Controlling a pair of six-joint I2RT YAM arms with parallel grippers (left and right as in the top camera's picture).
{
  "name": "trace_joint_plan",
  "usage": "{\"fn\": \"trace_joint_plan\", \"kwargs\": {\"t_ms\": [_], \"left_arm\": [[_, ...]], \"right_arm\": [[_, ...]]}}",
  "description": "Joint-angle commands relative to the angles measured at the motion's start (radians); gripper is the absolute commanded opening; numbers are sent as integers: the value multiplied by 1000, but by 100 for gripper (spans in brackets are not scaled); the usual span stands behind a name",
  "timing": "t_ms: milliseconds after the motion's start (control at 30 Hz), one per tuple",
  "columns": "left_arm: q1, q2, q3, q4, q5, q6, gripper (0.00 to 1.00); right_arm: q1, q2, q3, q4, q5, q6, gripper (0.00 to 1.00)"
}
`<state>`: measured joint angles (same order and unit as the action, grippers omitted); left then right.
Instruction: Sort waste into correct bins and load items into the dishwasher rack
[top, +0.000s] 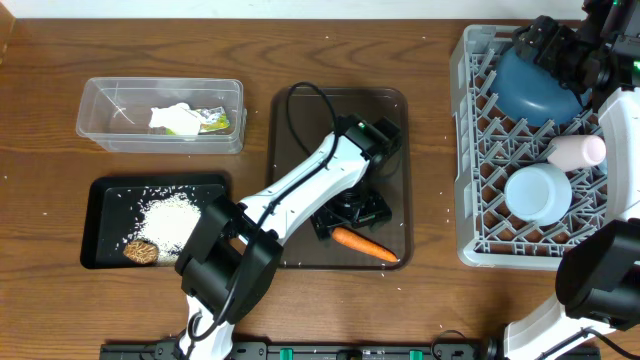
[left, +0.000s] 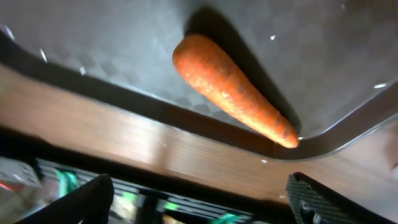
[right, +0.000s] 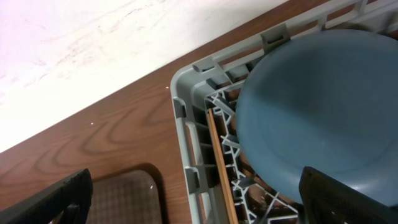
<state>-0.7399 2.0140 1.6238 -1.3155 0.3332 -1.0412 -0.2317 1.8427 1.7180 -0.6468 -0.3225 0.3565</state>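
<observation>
My left arm (top: 300, 185) reaches over a large brown rectangular serving tray (top: 385, 120) in the middle of the wooden tabletop (top: 40, 60). My left jaws stand wide apart and hold nothing. An orange carrot (left: 233, 90) lies flat on the tray just beyond them, near the tray's front right corner, with its narrow tip at the raised rim.

To the left, a clear plastic rectangular tub (top: 100, 110) holds a crumpled white wrapper with green-yellow print (top: 185, 120). In front of the tub, a shallow black rectangular tray (top: 105, 195) carries a heap of loose white rice (top: 170, 218) and a small brown food lump (top: 140, 250) beside it.

On the right stands a large square grey plastic crate with an open lattice grid (top: 470, 150). Inside it are a large dark-blue plate (top: 535, 85) at the far end, a whitish-pink cup (top: 577, 150) lying on its side, and a light-blue cup (top: 537, 192) just beside that. A thin wooden chopstick (right: 221, 168) lies along the crate's inner wall next to the plate. My right jaws hover above the plate, spread wide and empty.
</observation>
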Motion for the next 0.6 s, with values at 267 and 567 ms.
{"fn": "trace_joint_plan", "kwargs": {"t_ms": [267,567], "left_arm": [[0,5,-203,262,126,-536,98],[0,6,-260,447,173,-596,98]], "right_arm": [[-17,-4,0,0,-7,6,99],[-17,-4,0,0,-7,6,99]]}}
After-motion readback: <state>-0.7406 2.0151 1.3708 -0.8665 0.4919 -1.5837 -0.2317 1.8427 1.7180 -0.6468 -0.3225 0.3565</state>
